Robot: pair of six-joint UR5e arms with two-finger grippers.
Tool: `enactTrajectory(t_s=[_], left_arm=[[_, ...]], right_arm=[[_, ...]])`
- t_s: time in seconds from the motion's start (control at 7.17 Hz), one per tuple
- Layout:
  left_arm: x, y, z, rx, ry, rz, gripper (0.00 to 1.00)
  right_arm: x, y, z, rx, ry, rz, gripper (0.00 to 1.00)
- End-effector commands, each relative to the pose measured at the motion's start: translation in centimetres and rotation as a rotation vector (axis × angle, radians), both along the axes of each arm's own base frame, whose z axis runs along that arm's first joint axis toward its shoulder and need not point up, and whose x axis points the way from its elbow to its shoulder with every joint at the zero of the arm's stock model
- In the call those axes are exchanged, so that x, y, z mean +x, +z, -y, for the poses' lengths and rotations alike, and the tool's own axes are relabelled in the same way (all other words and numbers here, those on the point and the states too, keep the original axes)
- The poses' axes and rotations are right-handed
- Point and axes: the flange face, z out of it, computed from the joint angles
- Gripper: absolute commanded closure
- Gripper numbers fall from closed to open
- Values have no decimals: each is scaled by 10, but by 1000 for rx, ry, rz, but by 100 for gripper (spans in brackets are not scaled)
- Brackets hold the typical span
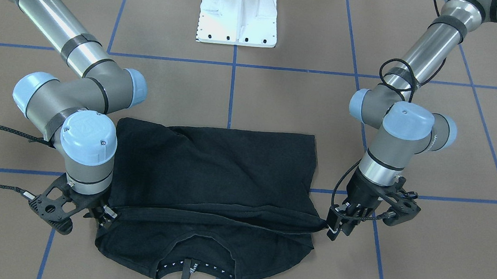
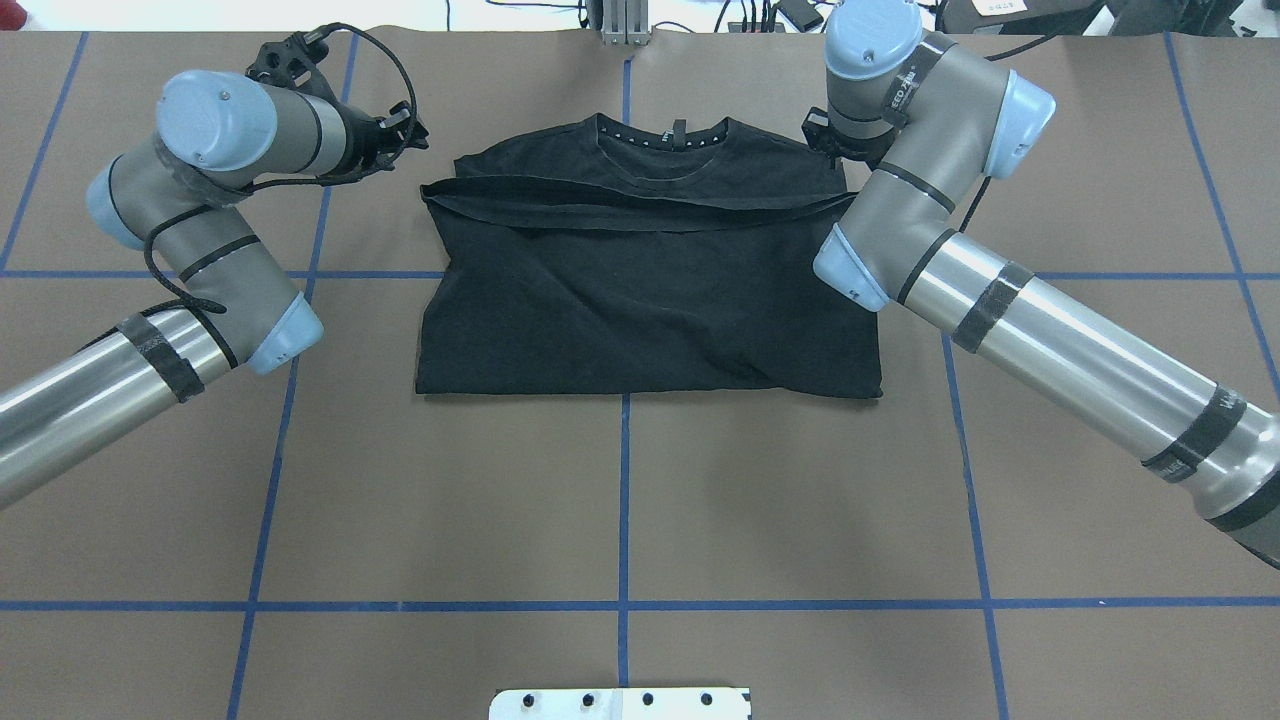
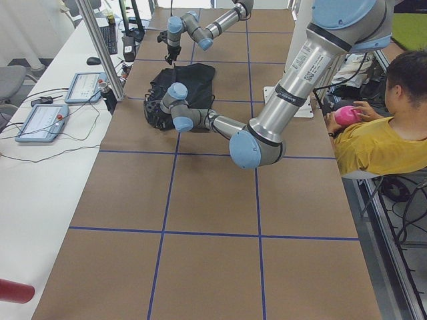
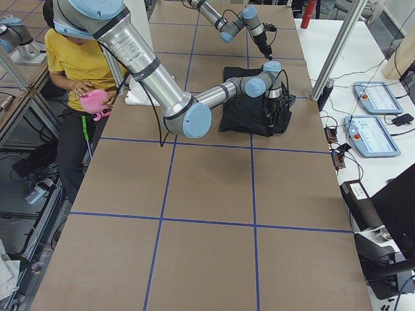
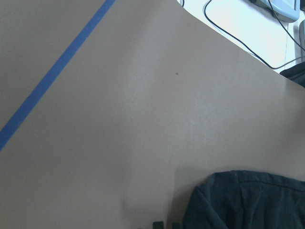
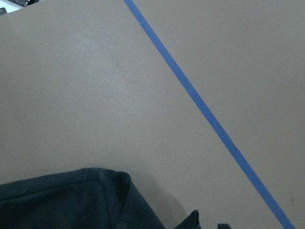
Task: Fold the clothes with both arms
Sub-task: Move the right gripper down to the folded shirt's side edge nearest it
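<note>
T-shirt (image 1: 213, 172) lying between two grippers' tips, seen from the front-facing view.

Left gripper (image 1: 334, 230): pointing down at the 3 o'clock corner of the folded-over hem (image 1: 223, 215), touching it or just beside it. Jaws opening, not clamped on cloth. Through its wrist camera, only two dark fingertips (image 5: 158, 224) at 6 o'clock of the picture, close together, with black cloth just beside them at 5 o'clock.

Right gripper (image 1: 106, 217): pointing down at the hem's 9 o'clock end, half hidden under its own wrist. Jaws likewise opening.

Between them, hem stretched straight across from 9 to 3 o'clock, stopping short of the collar (image 1: 199, 244). Lower half of the shirt doubled over the chest. Collar toward 6 o'clock, away from the robot.

Farther out: left arm (image 1: 421, 51) coming in from 1 o'clock, right arm (image 1: 59, 25) from 11 o'clock, both elbows bent low over the brown table (image 1: 279, 101). Blue tape lines (image 1: 231, 92) gridding the surface. White pedestal base (image 1: 238, 15) at 12 o'clock. Person (image 3: 380, 140) in a yellow top seated beside the table in the side views.
</note>
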Motion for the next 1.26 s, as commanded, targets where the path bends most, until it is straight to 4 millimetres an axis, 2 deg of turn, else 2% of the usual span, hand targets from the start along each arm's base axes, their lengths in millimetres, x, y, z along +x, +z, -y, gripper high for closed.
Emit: enactTrajectory(t_s=[0.0, 0.14, 0.28, 0.42, 0.56, 0.84, 1.12], left_arm=[[-5, -27, 2, 29, -1, -26, 35], [-8, -33, -1, 31, 8, -41, 35], [-9, -37, -3, 33, 8, -45, 35], [-8, -38, -4, 25, 9, -38, 34], [-8, -38, -4, 25, 9, -38, 34], [-9, -43, -5, 9, 8, -23, 34], [-11, -45, -7, 5, 9, -21, 34]], right_arm=[[34, 4, -60, -5, 38, 110, 1], [59, 25, -120, -24, 53, 163, 1], [65, 32, -163, -49, 85, 214, 1], [59, 48, -198, -77, 144, 316, 2], [57, 65, -223, -65, 213, 441, 3], [34, 67, -243, -39, 238, 448, 5], [20, 70, -254, -44, 214, 440, 9]])
